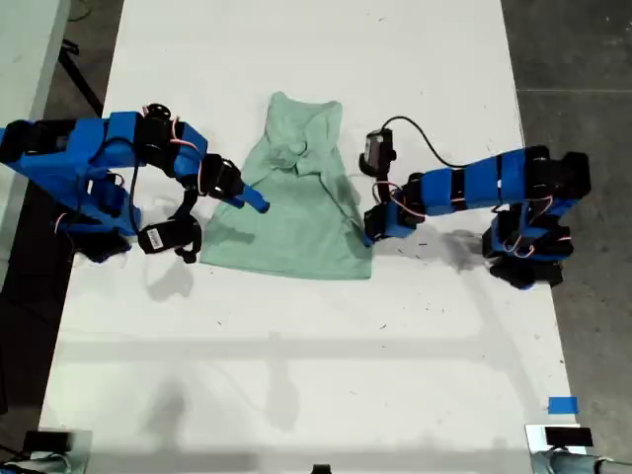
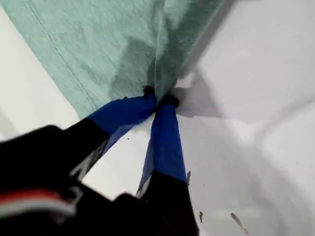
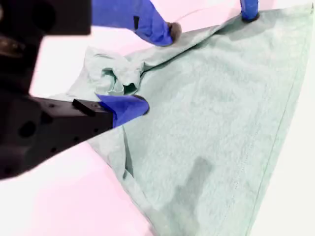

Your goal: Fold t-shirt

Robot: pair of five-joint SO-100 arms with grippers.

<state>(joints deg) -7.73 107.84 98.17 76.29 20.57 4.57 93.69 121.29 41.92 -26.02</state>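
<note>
My first gripper (image 2: 157, 101) is pinching the t-shirt's (image 1: 291, 202) edge between closed tips, probably to lift it for a fold. My second gripper (image 3: 142, 69) is standing wide open over the bunched sleeve, which is lying between its fingers, ready to grasp.

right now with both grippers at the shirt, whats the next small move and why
Probably lift my first gripper slightly and carry its pinched edge across the t-shirt. Its jaws look shut on the hem corner at the exterior view's right, while my second gripper is open over the bunched sleeve on the opposite side, holding nothing, so only the first can pull a fold.
</note>
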